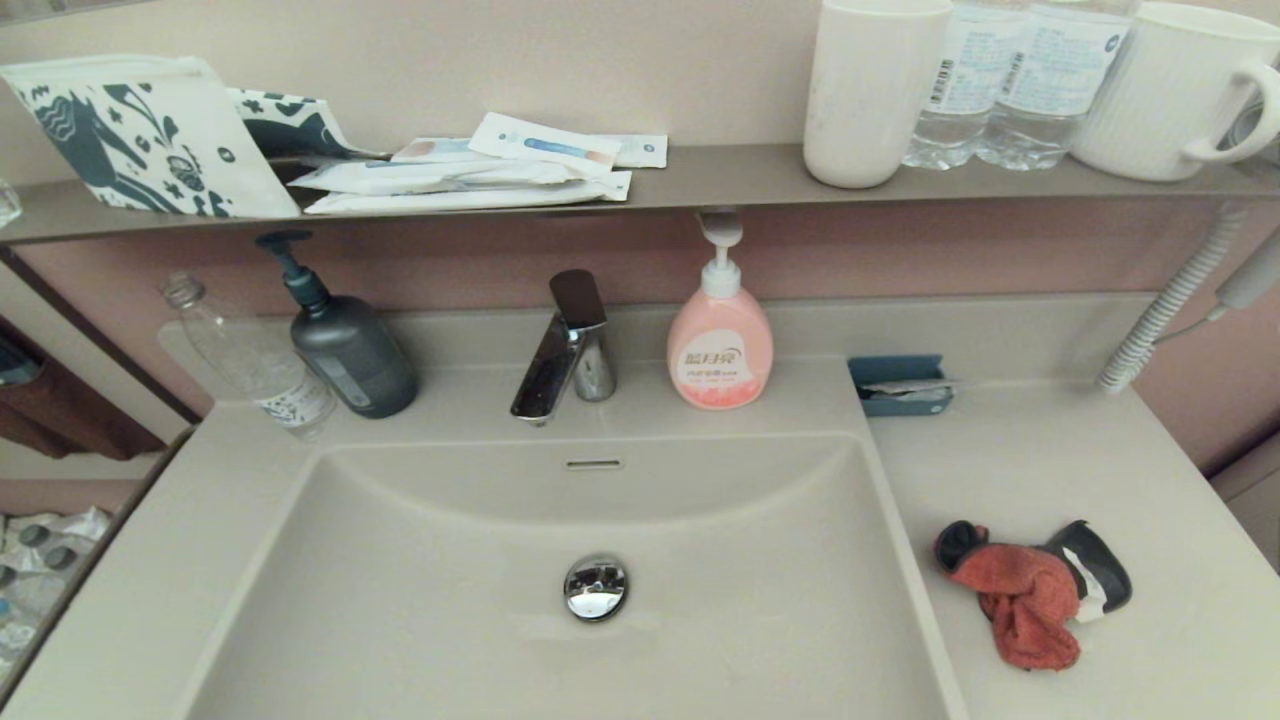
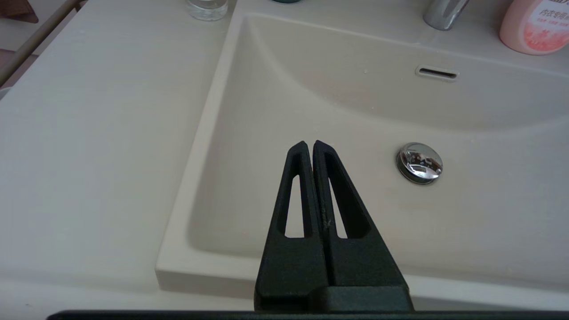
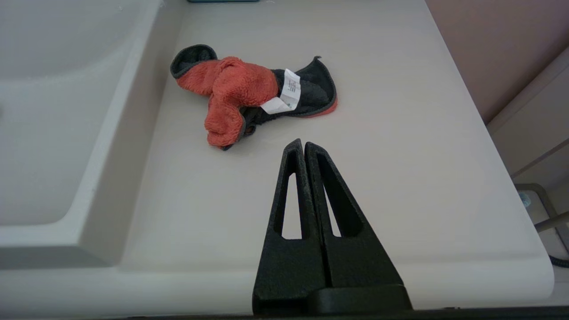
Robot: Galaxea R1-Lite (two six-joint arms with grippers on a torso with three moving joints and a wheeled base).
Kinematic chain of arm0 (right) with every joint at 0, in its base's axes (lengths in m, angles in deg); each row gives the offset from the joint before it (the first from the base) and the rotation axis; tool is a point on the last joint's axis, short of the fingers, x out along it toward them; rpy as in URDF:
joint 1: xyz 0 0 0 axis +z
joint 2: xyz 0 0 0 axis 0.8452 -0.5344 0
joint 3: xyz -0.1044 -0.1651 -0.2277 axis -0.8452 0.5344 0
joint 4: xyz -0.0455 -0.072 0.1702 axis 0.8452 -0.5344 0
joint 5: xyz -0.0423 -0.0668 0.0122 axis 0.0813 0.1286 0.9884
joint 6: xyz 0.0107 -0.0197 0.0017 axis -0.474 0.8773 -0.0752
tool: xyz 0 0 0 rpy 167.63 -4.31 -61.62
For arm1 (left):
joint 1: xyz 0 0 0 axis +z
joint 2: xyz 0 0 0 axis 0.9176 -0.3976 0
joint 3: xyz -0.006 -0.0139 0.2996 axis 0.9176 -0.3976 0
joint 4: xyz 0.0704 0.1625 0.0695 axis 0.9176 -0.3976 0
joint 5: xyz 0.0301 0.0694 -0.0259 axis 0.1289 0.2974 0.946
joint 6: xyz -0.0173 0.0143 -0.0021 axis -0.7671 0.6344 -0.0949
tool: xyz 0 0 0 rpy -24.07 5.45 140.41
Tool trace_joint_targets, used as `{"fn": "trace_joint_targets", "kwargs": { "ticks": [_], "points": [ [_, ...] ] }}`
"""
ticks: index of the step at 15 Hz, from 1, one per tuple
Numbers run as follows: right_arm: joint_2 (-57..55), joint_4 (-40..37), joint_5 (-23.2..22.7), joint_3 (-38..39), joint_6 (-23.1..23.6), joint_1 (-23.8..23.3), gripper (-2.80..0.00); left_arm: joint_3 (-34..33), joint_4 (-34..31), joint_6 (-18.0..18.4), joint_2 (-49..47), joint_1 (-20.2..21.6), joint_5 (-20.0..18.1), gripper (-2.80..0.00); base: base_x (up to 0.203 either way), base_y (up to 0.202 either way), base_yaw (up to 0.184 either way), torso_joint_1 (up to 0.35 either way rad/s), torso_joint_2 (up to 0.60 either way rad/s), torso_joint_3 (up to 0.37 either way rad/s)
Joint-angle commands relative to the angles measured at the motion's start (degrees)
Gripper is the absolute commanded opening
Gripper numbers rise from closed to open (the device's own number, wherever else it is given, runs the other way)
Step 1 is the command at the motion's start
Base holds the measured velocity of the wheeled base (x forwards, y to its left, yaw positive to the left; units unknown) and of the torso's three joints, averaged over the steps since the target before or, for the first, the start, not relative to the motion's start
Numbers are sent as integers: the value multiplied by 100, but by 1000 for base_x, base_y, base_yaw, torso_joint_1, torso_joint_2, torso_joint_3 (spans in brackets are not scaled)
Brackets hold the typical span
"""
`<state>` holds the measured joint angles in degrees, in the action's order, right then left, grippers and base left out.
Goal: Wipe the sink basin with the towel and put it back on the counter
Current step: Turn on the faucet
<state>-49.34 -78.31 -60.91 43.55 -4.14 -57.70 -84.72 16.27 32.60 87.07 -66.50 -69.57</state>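
Beige bathroom vanity, nothing started yet. My right gripper (image 3: 303, 143) is pressed together and empty, parked over the tabletop's (image 3: 400, 178) front edge because the towel (image 3: 240, 89) lies crumpled just ahead, near the sink basin's (image 1: 440, 600) right rim. Left gripper (image 2: 310, 144), also pressed together, hangs over the basin's front-left corner, out of the way.
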Motion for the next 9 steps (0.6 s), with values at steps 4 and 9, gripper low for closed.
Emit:
{"fn": "trace_joint_targets", "kwargs": {
  "ticks": [4, 9],
  "points": [
    [-5, 0, -2, 4, 2, 0, -280, 0, 0, -5, 2, 1, 3, -280, 0, 0, 0, 0, 0, 0],
    [-5, 0, -2, 0, 2, 0, -280, 0, 0, -5, 2, 1, 3, -280, 0, 0, 0, 0, 0, 0]
  ]
}}
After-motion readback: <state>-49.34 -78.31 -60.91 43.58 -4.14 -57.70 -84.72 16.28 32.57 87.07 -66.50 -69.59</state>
